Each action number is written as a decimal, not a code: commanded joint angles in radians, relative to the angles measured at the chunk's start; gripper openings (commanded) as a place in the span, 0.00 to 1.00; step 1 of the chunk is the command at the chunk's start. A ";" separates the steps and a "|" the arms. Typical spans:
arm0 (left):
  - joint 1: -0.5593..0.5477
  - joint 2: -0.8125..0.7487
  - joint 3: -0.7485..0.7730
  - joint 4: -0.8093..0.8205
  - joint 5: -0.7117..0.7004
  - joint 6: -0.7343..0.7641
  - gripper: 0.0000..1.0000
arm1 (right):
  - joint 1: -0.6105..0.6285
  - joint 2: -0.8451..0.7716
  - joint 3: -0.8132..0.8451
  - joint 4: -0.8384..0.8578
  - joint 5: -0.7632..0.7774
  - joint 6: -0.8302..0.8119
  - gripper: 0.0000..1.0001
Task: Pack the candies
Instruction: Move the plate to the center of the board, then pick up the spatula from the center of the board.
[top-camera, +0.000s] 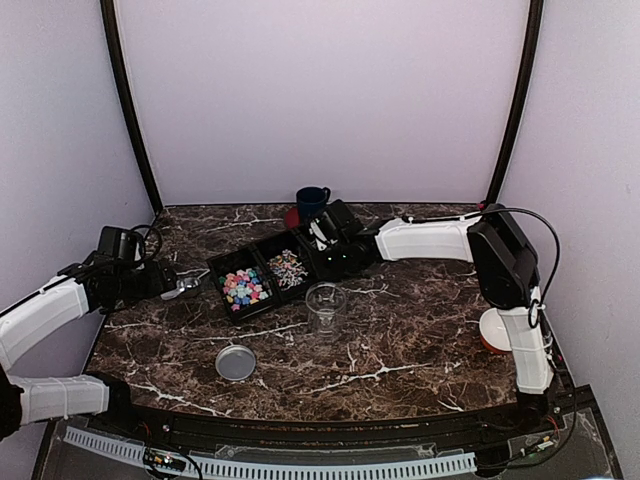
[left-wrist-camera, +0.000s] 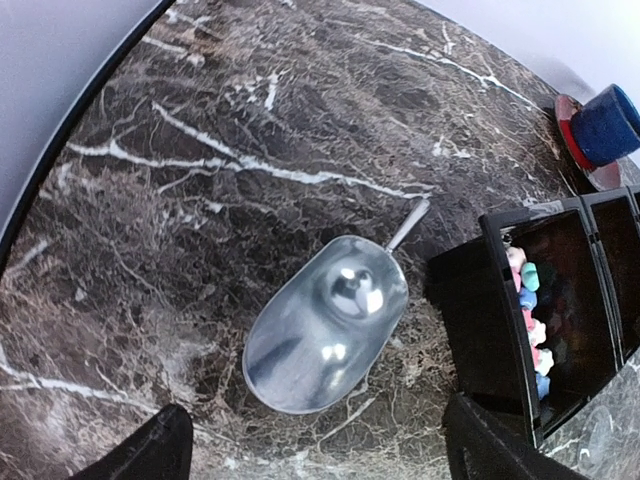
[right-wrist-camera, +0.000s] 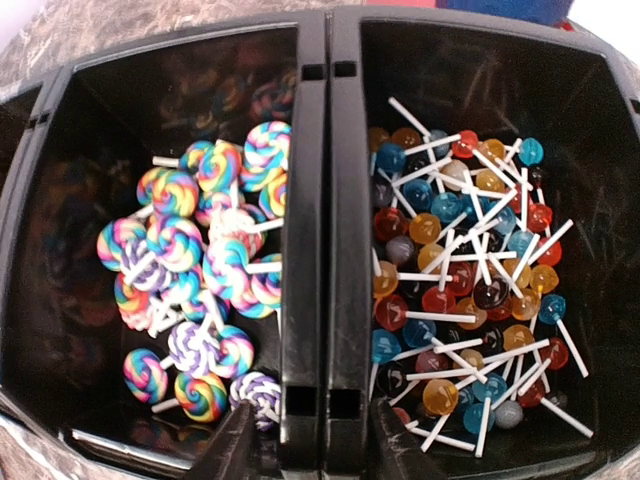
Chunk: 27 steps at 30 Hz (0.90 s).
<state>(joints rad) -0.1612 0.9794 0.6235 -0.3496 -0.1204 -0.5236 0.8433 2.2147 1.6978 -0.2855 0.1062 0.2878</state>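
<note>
Candies: tiny multicoloured pieces (top-camera: 244, 288) in a black plastic compartment tray (top-camera: 212, 268); light, hard, apt to roll
Hold: likely by steel scoop (left-wrist-camera: 325, 325) lying on the marble counter (top-camera: 400, 340)
Left jaws: spread wide, empty, over scoop
Right jaws: astride tray divider (right-wrist-camera: 315, 200), grip unclear

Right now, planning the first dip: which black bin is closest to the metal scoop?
The leftmost bin, holding small pastel candies; the scoop lies just beside its left wall, while the two lollipop bins sit farther right.
</note>
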 joint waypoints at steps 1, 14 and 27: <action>0.016 0.016 -0.038 0.048 0.002 -0.091 0.86 | 0.017 -0.053 0.010 0.072 0.007 -0.003 0.44; 0.043 0.065 -0.110 0.135 0.052 -0.184 0.82 | -0.015 -0.315 -0.211 0.051 0.107 -0.066 0.70; 0.059 0.133 -0.186 0.299 0.040 -0.301 0.66 | -0.049 -0.565 -0.438 0.090 0.162 -0.044 0.77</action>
<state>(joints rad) -0.1104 1.0801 0.4557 -0.1265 -0.0685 -0.7773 0.7975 1.7031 1.3018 -0.2401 0.2413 0.2264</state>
